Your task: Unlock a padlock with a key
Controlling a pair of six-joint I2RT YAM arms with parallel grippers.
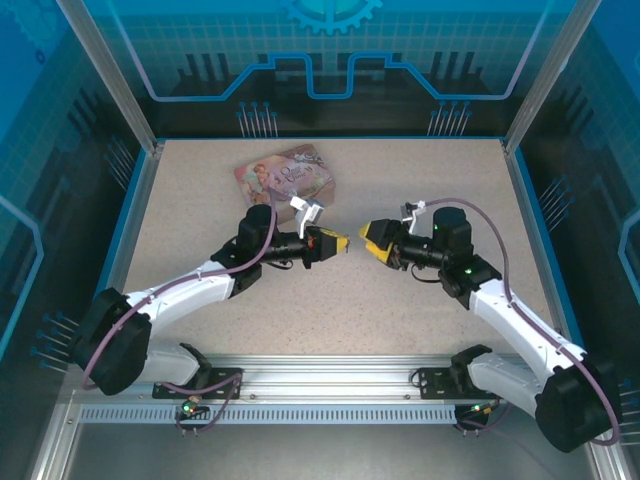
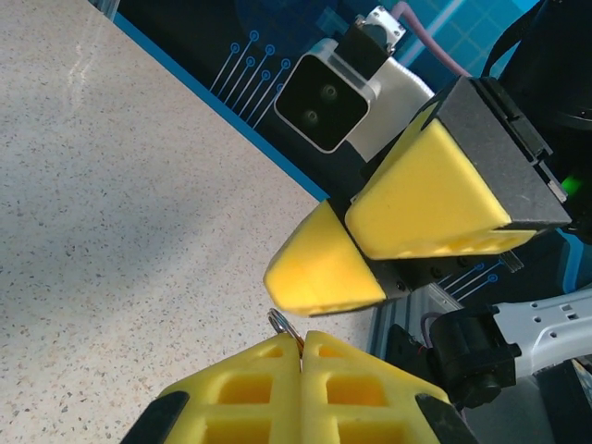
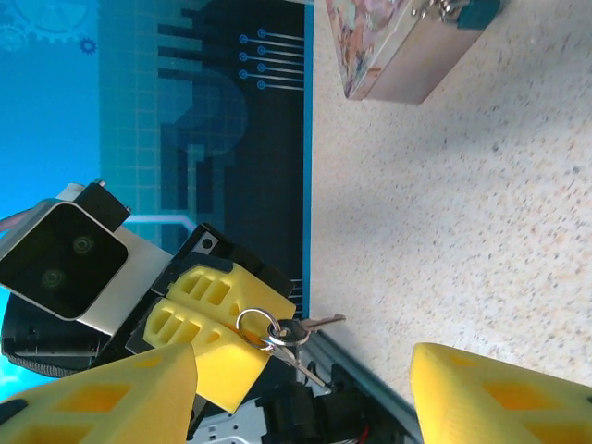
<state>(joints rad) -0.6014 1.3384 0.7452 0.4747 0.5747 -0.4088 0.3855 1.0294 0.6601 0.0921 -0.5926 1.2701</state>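
Aloft, left gripper [image 1: 344, 242] jaws tight on the ring [image 3: 252, 324], key [image 3: 319, 323] lengthwise outward toward right gripper [image 1: 367, 238], jaws wide apart.

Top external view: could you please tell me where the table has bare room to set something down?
Free: the far right corner, right of the tin; and the near strip along the rail. Crowded: the centre, where the left pincer holding the key faces the right pincer.
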